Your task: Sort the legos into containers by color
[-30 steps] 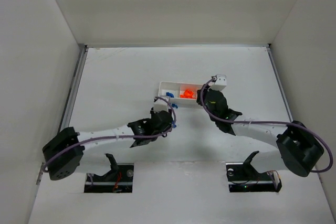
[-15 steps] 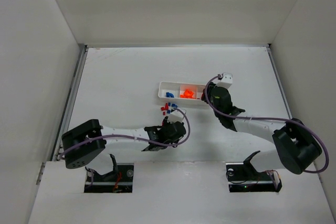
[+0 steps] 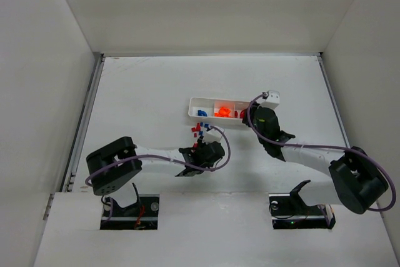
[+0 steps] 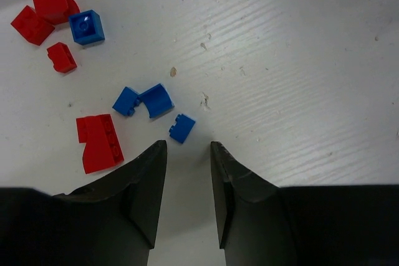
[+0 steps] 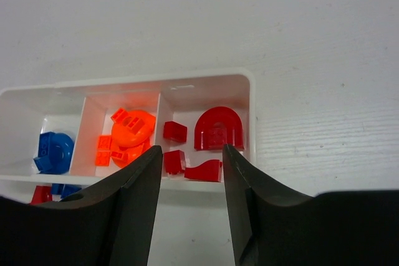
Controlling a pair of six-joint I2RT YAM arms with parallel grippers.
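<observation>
My left gripper [image 4: 187, 149], jaws apart and empty, hovers just short of a small blue brick [image 4: 181, 128]. Next I judge I must straddle it. My right gripper [image 5: 192, 151], also apart and empty, faces the tray [image 5: 187, 80].

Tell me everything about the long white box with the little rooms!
The white tray looks like smooth plastic, long and narrow, with low walls. It is split into three square compartments: blue pieces on the left, orange pieces in the middle, red pieces on the right. It lies flat on the table; nothing grips it.
</observation>
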